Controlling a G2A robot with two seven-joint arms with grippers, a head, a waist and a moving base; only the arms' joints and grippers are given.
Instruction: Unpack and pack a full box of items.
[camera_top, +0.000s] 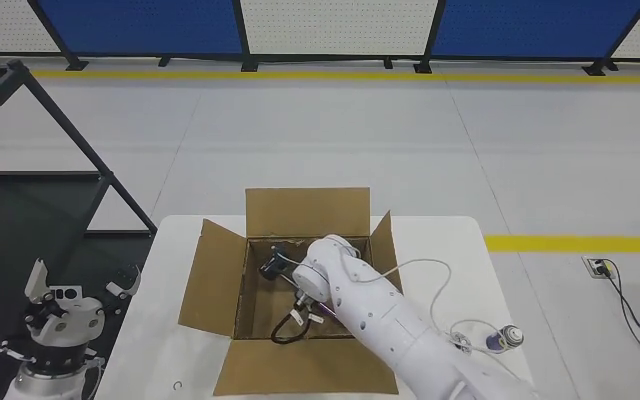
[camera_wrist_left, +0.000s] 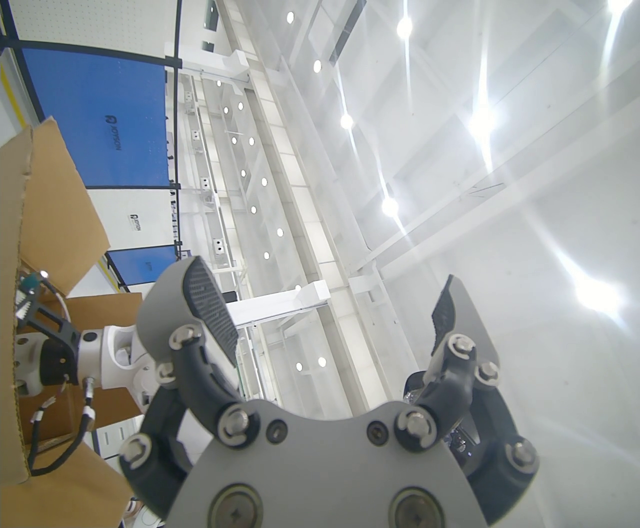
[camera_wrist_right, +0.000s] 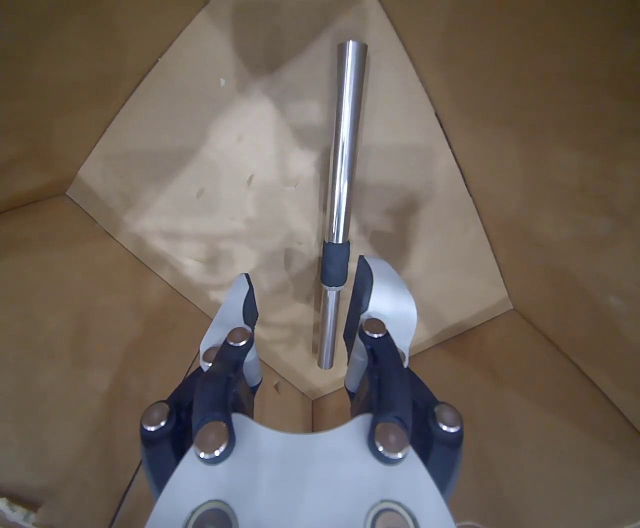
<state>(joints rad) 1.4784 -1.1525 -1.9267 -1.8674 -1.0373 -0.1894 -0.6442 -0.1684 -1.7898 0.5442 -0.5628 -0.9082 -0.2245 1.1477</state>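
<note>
Left of the cardboard box (camera_top: 307, 210), the left gripper (camera_wrist_left: 325, 295) points at the ceiling, jaws spread and empty. Inside the box, the right gripper (camera_wrist_right: 305, 290) hangs released, its fingers on either side of a metal tube (camera_wrist_right: 345, 150) lying on the box floor. Right of the box sits a small bottle (camera_top: 505, 337).

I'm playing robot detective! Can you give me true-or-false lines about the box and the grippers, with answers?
The box has its flaps open. True.
A shiny rod lies on the box floor. True.
The right gripper is shut on the rod. False: its fingers are open, the rod between them.
The left gripper is inside the box. False: it is outside the box, open.
The rod is all black. False: only one band is black.
</note>
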